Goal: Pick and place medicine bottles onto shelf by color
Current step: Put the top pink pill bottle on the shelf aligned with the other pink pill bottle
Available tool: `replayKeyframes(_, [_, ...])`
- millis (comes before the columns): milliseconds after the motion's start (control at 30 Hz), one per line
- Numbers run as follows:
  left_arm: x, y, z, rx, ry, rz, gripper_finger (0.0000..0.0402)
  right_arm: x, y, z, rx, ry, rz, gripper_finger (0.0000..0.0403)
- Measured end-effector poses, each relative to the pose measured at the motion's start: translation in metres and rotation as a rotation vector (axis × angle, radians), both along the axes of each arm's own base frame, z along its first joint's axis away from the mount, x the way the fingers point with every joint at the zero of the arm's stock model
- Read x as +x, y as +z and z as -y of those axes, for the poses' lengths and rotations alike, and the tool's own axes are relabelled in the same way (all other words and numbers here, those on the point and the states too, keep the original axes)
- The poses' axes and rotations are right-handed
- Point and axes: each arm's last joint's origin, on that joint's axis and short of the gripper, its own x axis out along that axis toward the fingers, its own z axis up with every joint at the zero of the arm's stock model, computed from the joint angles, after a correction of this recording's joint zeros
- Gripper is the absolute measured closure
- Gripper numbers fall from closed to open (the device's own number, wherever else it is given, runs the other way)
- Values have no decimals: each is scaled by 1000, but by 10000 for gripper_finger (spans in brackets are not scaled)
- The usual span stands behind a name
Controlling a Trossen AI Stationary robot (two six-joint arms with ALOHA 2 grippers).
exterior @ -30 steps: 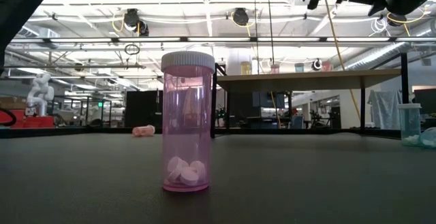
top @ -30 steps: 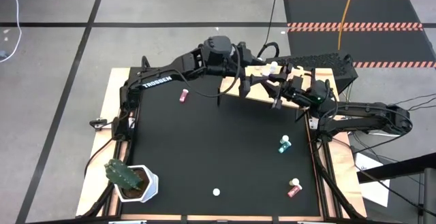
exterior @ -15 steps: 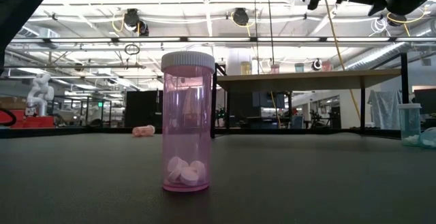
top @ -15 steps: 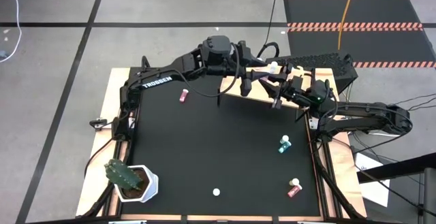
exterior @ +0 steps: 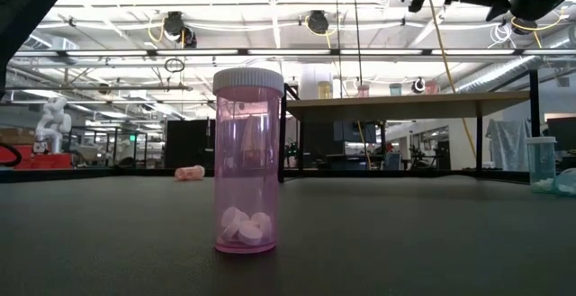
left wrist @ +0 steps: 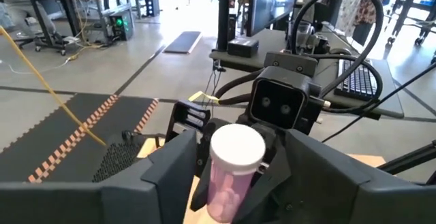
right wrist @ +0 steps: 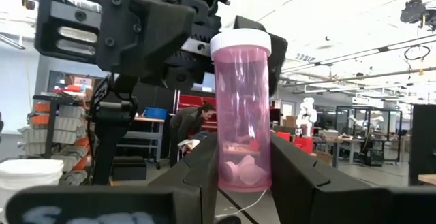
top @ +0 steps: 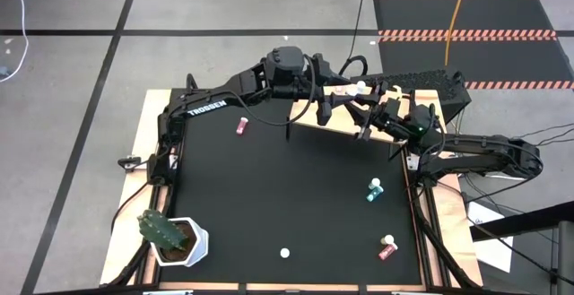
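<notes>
Arms stretched toward upper centre of the high view, over shelf (top: pixel 327 116). Right gripper (right wrist: pixel 235 176) clamped on pink bottle (right wrist: pixel 241 112); left gripper (left wrist: pixel 235 176) flanking it, grip impossible to tell.

Even overhead light fills the high view, and the black table (top: pixel 296 196) shows only faint shadows. In the low view, bright ceiling lamps (exterior: pixel 315 22) backlight the sharp pink bottle (exterior: pixel 247 161); the room beyond is soft.

A green cactus (top: pixel 160 229) in its white pot (top: pixel 190 244) sits at the desk's (top: pixel 287 196) near-left corner; a person (right wrist: pixel 187 123) bends over beyond.
</notes>
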Motion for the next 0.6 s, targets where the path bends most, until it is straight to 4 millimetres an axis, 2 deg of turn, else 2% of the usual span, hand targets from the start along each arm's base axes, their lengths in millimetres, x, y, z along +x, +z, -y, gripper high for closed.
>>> replayKeyframes(167, [4,-5,-2,-21,5,-9,150,0,0,0,-1,1,1,303])
replayKeyframes(300, [11,-12,-4,-37,16,-2,153,0,0,0,-1,2,1,303])
replayKeyframes(600, [10,-8,-4,-18,23,23,221,0,0,0,1,0,-1,303])
